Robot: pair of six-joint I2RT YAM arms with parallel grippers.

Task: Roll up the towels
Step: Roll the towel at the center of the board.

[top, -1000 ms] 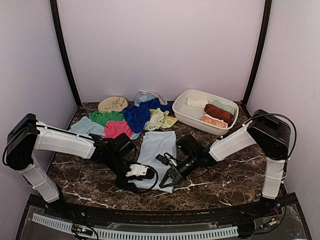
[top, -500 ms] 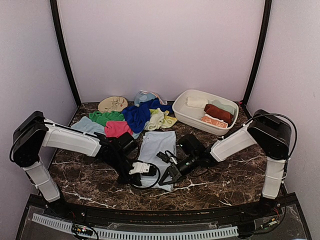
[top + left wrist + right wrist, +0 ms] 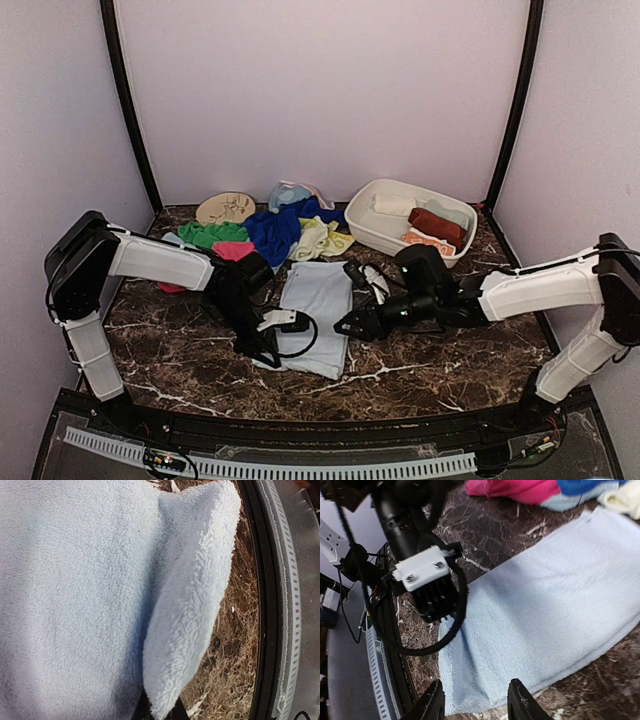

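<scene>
Left claw [image 3: 159, 714]: pinches shut on folded-up near-left corner of pale blue towel [image 3: 320, 295]. Right claw [image 3: 476, 705]: stands open, empty, above same towel's right edge. Towel: lies flat at middle of table [image 3: 450, 350]. Heaped towels [image 3: 275, 230]: sit at back left, beside white basin [image 3: 358, 232].

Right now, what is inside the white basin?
The basin holds a white towel, a rust-brown towel, a pale towel and an orange towel, apparently rolled. They cover only part of its floor, so anything beneath is hidden.
</scene>
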